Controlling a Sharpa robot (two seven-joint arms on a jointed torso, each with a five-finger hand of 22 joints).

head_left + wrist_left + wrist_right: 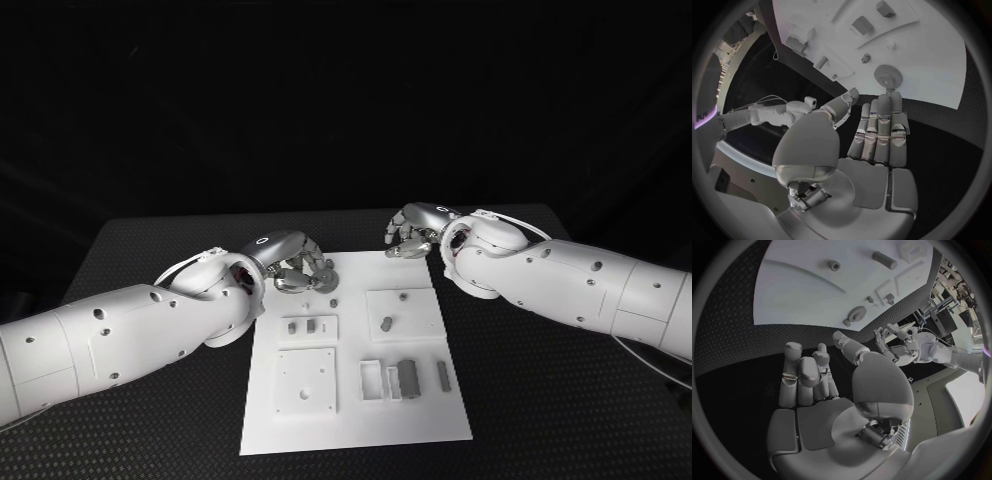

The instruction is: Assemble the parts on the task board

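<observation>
The white task board (418, 420) lies in the middle of the table with several small grey parts on it. A grey toothed gear (887, 76) lies near its far left corner, just ahead of my left hand's fingertips (879, 107). My left hand (296, 268) hovers over that corner with its fingers stretched out side by side, holding nothing. My right hand (414, 232) sits off the board's far right corner above the black table. Its fingers (804, 375) are half bent, its thumb stands apart, and it holds nothing. The gear (857, 314) lies by the board's edge (804, 285).
On the board lie a short cylinder (387, 323), two small blocks (302, 326) on a raised square, a plain square plate (307, 380) and upright slabs (408, 377) near the front. A small peg (335, 300) stands close to my left hand. Black table surrounds the board.
</observation>
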